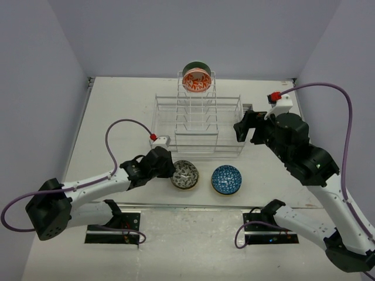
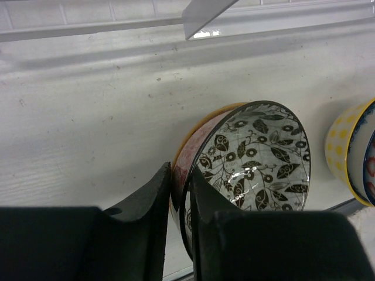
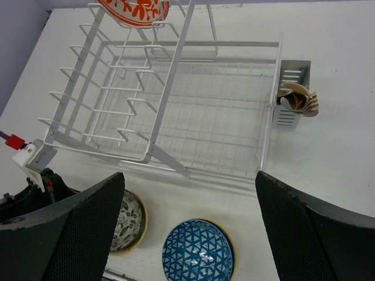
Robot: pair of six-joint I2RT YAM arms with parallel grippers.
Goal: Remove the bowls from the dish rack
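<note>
Presently, set-down: left gripper (image 2: 180,175) clamps leaf bowl's (image 2: 258,158) rim over counter (image 1: 117,117); right gripper (image 3: 188,181), wide open, should next take rack's (image 1: 228,126) orange bowl (image 1: 196,80).

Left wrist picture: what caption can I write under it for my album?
The left fingers pinch the rim of a leaf-patterned bowl, white table behind it.

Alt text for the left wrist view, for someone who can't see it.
The left hand grips the rim of a leaf-patterned bowl on the white table. A yellow bowl shows at the right edge, the dish rack along the top.
</note>
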